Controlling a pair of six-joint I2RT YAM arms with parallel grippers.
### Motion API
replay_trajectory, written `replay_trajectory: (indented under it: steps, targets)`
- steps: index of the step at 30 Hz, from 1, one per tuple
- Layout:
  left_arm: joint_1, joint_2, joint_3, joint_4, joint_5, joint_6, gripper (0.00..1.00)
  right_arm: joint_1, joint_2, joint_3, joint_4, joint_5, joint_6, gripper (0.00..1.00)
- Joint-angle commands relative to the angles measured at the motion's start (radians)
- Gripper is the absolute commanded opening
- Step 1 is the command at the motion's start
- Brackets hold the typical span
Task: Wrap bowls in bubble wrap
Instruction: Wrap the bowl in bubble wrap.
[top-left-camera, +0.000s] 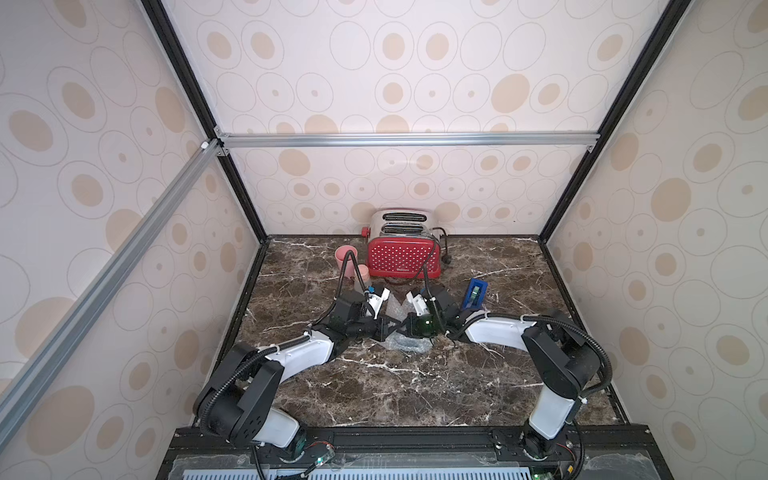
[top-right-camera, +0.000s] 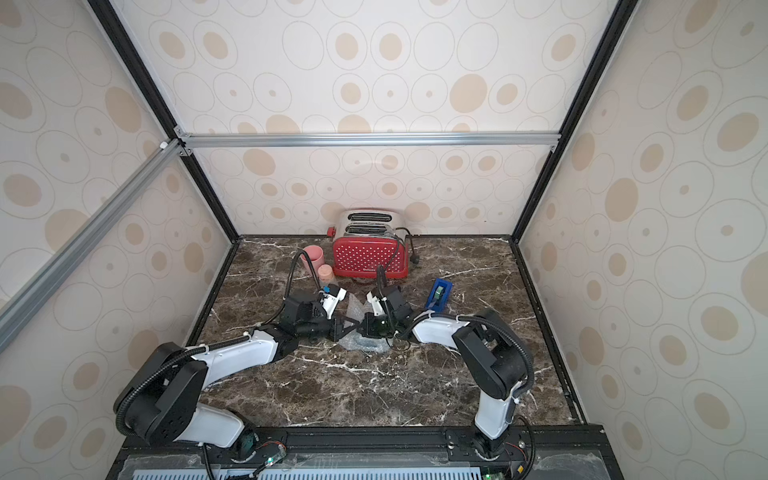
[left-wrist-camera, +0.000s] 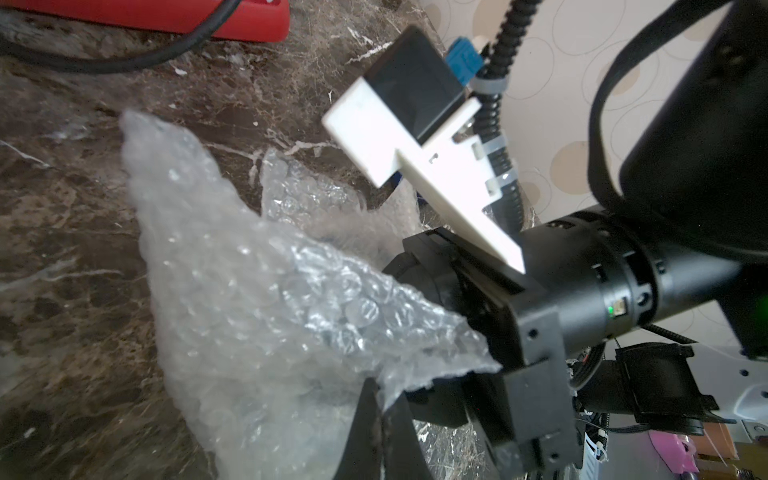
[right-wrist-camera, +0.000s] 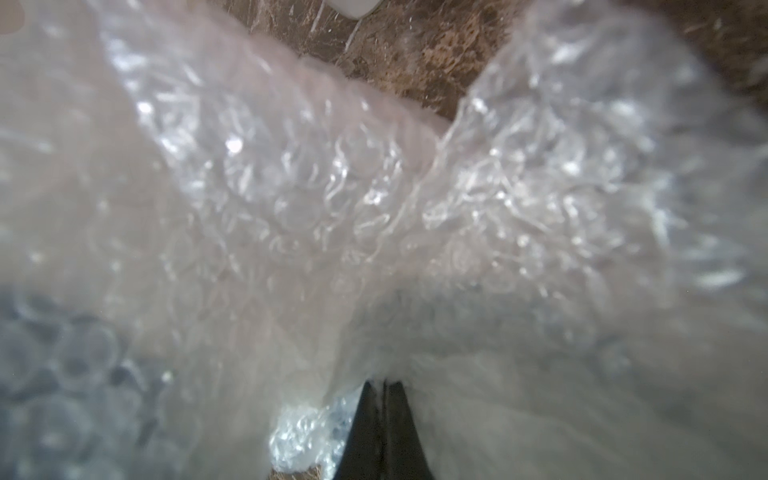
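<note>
Leftmost, a pink cup (top-left-camera: 341, 259) stands upright just left-front of the toaster (top-left-camera: 403, 251); what it holds cannot be told. Directly in front of the toaster lies the crumpled wrap (top-left-camera: 406, 345). Left gripper (left-wrist-camera: 382, 392): jaws together, pinching a corner of the wrap. Right gripper (right-wrist-camera: 384, 384): jaws together, tips nipping the wrap, which fills its wrist view. Bowl: not discernible; whether it sits inside the wrap cannot be told. Right-front of the toaster stands a blue tape dispenser (top-left-camera: 476, 293).
</note>
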Motion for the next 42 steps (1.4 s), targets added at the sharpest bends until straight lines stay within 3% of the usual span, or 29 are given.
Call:
replay_trajectory:
  steps: [1,9,17,31,42]
  targets:
    - [-0.010,0.012,0.009,0.017,0.017,0.012,0.00,-0.011,-0.022,-0.020,0.013,-0.009,0.023,0.09]
    - [-0.012,0.019,0.016,-0.005,0.019,0.026,0.00,-0.030,-0.025,-0.034,0.058,-0.027,0.079,0.23]
    - [-0.015,0.021,0.021,-0.024,0.027,0.041,0.00,-0.052,0.004,-0.045,0.155,-0.078,0.185,0.26]
    - [-0.024,0.037,0.035,-0.041,0.028,0.054,0.00,-0.073,0.019,-0.095,0.324,-0.088,0.364,0.38]
    - [-0.028,0.031,0.044,-0.058,0.030,0.066,0.00,-0.076,-0.006,-0.137,0.383,-0.023,0.464,0.41]
